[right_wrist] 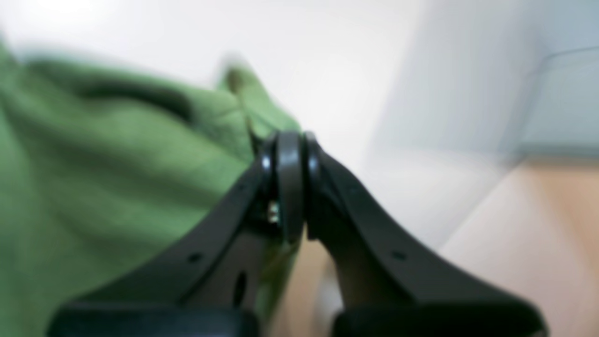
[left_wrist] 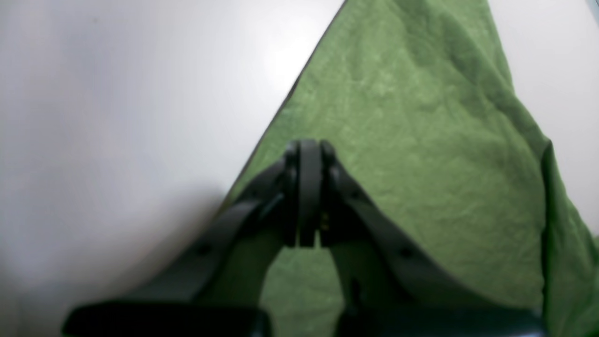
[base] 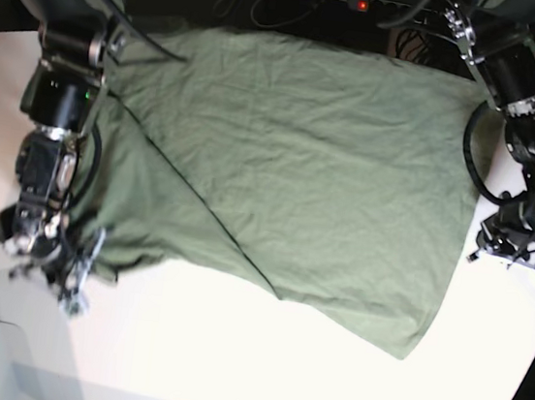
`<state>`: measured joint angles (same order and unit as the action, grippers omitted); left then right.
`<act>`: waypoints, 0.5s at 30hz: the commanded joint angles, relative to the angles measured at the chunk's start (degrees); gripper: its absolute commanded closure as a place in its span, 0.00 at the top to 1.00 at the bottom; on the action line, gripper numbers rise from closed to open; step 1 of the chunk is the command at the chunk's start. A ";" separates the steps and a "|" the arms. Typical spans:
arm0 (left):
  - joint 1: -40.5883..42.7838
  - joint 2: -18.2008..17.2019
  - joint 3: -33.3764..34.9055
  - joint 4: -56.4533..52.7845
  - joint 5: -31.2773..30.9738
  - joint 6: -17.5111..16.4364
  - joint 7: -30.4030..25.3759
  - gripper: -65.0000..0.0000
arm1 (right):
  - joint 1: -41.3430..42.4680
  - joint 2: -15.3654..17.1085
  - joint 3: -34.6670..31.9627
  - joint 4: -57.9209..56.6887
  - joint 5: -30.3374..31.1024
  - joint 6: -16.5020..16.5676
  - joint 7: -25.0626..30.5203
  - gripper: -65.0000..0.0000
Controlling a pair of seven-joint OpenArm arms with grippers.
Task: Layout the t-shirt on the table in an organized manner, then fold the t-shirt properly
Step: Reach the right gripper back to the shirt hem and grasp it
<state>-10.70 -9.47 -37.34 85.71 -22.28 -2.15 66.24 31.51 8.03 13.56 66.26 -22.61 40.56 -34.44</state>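
Black jaws fill the bottom of both wrist views, so I start there. On the left gripper point(left_wrist: 309, 192) the jaws are pressed together with no gap showing, and green cloth lies directly under and ahead of them. From that view alone I cannot tell whether a layer of fabric is pinched between them or whether they only rest on it. In the base view that gripper point(base: 518, 252) sits just off the shirt's edge on that view's right side, over bare counter point(base: 227, 371).

On the right gripper point(right_wrist: 290, 187) the jaws are also brought together. A ridge of cloth rises right at their tips and a strip of green shows below them, so I judge they are closed on the t-shirt's point(base: 309, 176) bunched edge, though the picture is blurred. In the base view this gripper point(base: 51, 256) is at the crumpled corner on that view's left.

Farther out, the t-shirt lies mostly spread across the white counter, its long span running side to side between the two arms. One diagonal fold crosses it from the upper left of the base view down toward the middle, so part of the cloth is doubled over.

My read is that the layout is unfinished. The fold lies on the right arm's side, so that arm is nearer, and pulling outward from the shirt's centre should flatten it.
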 commanded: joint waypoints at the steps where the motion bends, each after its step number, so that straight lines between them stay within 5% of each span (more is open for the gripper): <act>1: -1.13 -0.77 -0.06 1.10 -0.62 -0.09 -0.44 0.00 | 3.17 0.45 0.55 1.21 0.41 -0.56 1.34 0.00; 10: 0.02 -0.85 -0.06 1.36 -0.62 -0.09 -0.44 0.00 | 9.59 -0.69 6.17 0.86 0.85 -0.56 12.24 0.00; 15: 0.02 -0.77 -0.06 1.45 -0.62 -0.09 -0.44 0.00 | 9.94 -1.57 7.84 -2.48 0.85 -0.56 13.38 0.00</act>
<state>-9.52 -9.52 -37.32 86.02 -22.46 -2.15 66.24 40.01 6.11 21.56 63.02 -22.06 40.51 -21.56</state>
